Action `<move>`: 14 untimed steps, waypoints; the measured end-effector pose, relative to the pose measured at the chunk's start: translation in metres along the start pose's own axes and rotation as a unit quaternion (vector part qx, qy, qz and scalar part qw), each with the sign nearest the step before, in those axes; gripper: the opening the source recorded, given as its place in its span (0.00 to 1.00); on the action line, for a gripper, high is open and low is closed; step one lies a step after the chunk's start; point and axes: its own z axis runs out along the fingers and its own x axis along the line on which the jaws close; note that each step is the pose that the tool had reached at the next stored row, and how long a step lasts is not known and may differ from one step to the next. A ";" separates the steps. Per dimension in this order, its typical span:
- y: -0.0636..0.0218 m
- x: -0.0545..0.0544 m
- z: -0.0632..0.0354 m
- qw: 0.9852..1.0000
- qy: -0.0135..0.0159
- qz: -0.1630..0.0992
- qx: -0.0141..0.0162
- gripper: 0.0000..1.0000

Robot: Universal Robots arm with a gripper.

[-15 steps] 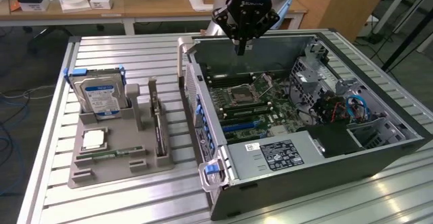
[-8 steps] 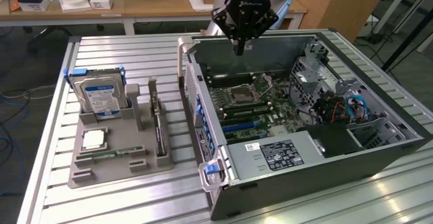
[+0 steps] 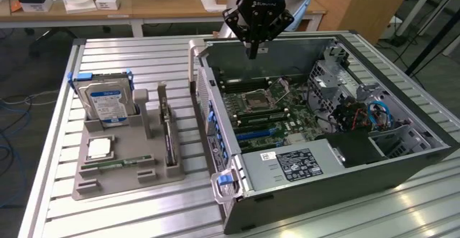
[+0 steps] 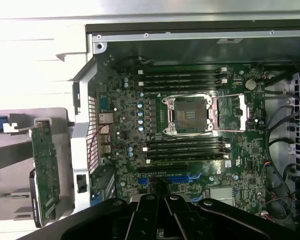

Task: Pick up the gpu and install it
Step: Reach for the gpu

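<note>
The gpu (image 3: pixel 167 133) is a thin dark card standing on edge in a slot of the grey holder (image 3: pixel 118 179), at the exterior view's left of the open computer case (image 3: pixel 402 157). In the wrist view the gpu (image 4: pixel 45 172) shows as a green board with a silver bracket at one end, outside the case wall. My gripper (image 3: pixel 251 54) hangs over the far side of the case, above the motherboard (image 3: pixel 270 111), well apart from the card. Its fingers (image 4: pixel 157 215) are shut with nothing between them, over the blue expansion slots (image 4: pixel 182 177).
The holder also carries a silver hard drive with a blue-white label (image 3: pixel 106 104), a processor (image 3: pixel 99 148) and a green memory stick (image 3: pixel 115 163). Inside the case are a power supply (image 3: pixel 302 165), cables (image 3: pixel 359 114) and the processor socket (image 4: pixel 189 116). The slatted metal table (image 3: pixel 122 55) lies beneath everything.
</note>
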 end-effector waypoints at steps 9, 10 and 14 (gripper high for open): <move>-0.0005 0.006 -0.0001 1.000 0.000 0.000 0.000 0.11; -0.0005 0.007 -0.0001 1.000 0.000 0.000 0.000 0.11; -0.0008 0.010 -0.0002 1.000 0.000 0.000 0.000 0.11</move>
